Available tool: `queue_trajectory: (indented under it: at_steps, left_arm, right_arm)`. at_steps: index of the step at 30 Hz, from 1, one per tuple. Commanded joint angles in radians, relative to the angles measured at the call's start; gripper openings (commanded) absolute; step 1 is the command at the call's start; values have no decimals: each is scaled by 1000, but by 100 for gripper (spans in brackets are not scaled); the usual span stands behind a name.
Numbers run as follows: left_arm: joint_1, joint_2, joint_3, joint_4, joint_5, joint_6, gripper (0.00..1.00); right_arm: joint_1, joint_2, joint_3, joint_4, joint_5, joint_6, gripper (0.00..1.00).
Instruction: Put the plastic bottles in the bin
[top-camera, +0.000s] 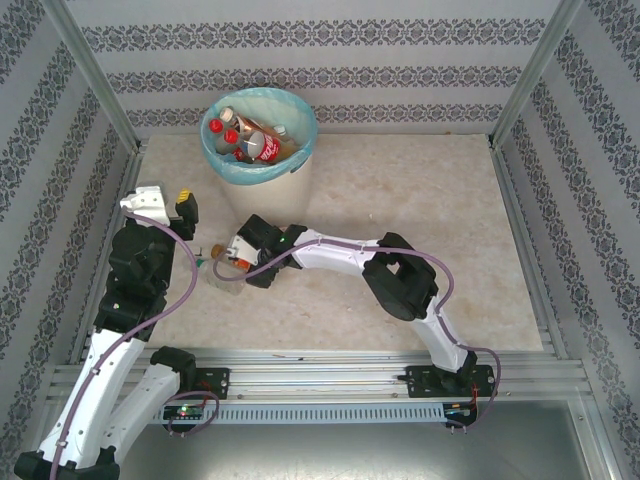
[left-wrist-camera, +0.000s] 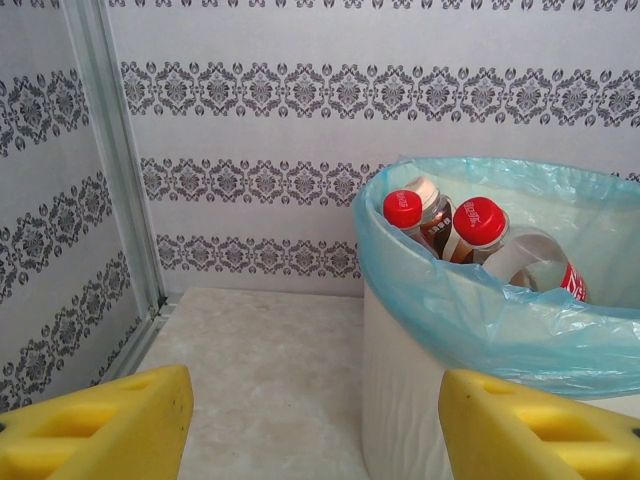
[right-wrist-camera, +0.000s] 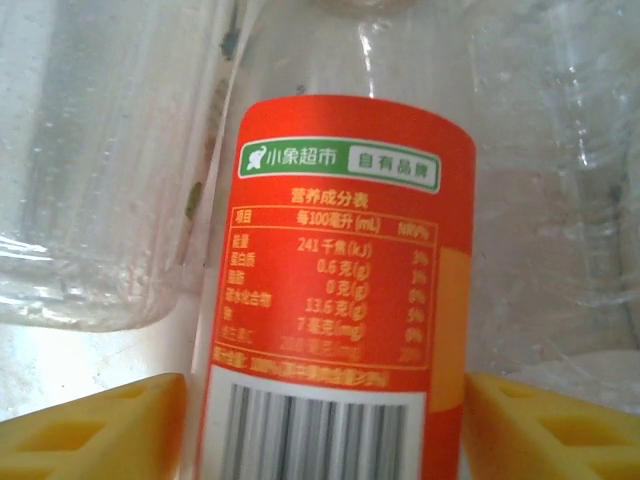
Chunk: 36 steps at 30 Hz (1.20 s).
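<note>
Beige marbled tabletop (top-camera: 420, 200), patterned walls (top-camera: 330, 60), metal posts (top-camera: 97, 80)

White-shelled left arm (top-camera: 100, 350) and right arm (top-camera: 330, 255) with black joints — looping lilac cables (top-camera: 193, 272), blocky yellow fingers (left-wrist-camera: 100, 430)
</note>
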Motion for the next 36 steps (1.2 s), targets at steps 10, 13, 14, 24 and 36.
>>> queue_trajectory:
  at_steps: [10, 13, 14, 24, 36]
  left_arm:
    - [11, 9, 46, 24, 30, 12, 66]
    - [11, 27, 65, 5, 68, -3, 66]
    - [10, 38, 77, -8, 91, -7, 66]
    - [10, 189, 184, -53, 398, -123, 67]
    - [10, 359, 322, 28, 752, -357, 67]
  right_arm:
    - [-2, -197, -187, 10, 35, 36, 53]
    - [-2, -265, -257, 14, 42, 63, 51]
    - [-2, -292, -283, 17, 46, 74, 50]
    - [-5, -608, -577, 93, 39, 191, 46]
    - [-75, -1018, -732, 224, -52, 307, 43]
